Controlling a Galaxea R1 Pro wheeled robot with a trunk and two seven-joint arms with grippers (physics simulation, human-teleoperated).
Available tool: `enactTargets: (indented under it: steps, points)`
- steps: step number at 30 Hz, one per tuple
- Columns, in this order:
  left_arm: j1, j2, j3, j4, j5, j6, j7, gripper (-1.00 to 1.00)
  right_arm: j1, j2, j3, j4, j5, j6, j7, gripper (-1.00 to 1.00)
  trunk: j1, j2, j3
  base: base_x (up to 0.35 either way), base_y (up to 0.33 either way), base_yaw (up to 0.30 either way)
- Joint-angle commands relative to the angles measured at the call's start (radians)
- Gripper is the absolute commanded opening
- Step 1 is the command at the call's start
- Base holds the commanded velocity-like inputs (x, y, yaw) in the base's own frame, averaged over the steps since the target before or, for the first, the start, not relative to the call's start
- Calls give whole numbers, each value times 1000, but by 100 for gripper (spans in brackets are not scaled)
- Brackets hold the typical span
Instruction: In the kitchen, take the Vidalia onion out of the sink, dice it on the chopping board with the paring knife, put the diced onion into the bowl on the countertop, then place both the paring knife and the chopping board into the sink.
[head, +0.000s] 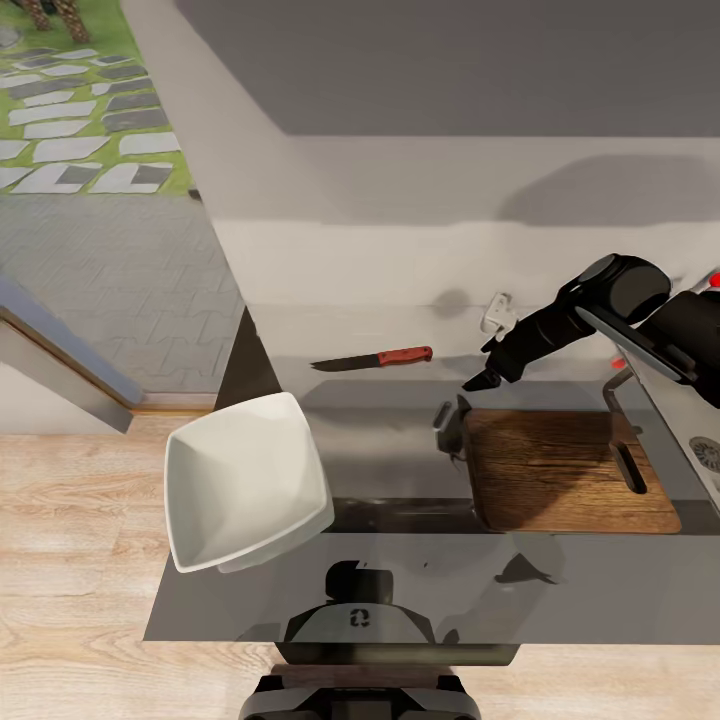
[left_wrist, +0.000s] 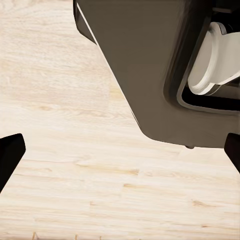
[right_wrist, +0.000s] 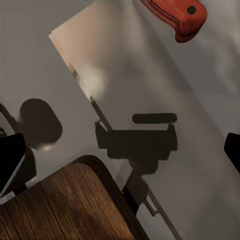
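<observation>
The dark wooden chopping board (head: 570, 470) lies on the glossy grey countertop (head: 400, 580), its slot handle toward the right. Its rounded corner (right_wrist: 65, 205) shows in the right wrist view. The red-handled paring knife (head: 375, 358) lies flat behind and left of the board, and its handle end (right_wrist: 182, 17) shows in the right wrist view. The white bowl (head: 245, 480) stands at the left. My right gripper (head: 487, 368) (right_wrist: 120, 155) hovers open and empty above the counter between knife and board. My left gripper (left_wrist: 120, 152) is open over the floor. The onion is out of view.
A strip of the sink (head: 705, 455) shows at the far right, largely behind my right arm (head: 620, 300), with a red lever tip (head: 714, 278) above it. A pale reflection of the gripper shows behind it. Pale wood floor (head: 70, 520) lies left of the counter.
</observation>
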Motion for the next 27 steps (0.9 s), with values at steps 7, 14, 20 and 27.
enactTargets:
  steps: [7, 14, 20, 27]
  points:
    - [0, -1, 5, -1, 1, -1, 0, 100, -2, 95, 2, 0, 130, 3, -2, 100, 1, -2, -1, 0, 0, 0]
    - [0, -1, 5, -1, 1, -1, 0, 100, -2, 228, -1, 45, 203, 6, -5, 100, 1, -2, -1, 0, 0, 0]
    - [0, -1, 5, -1, 1, -1, 0, 100, -2, 289, -5, 89, 315, 4, 0, 100, 1, -2, -1, 0, 0, 0]
    - [18, -18, 3, 16, 10, -5, -6, 100, 15, 275, -22, 94, 353, 3, 5, 100, 1, -2, -1, 0, 0, 0]
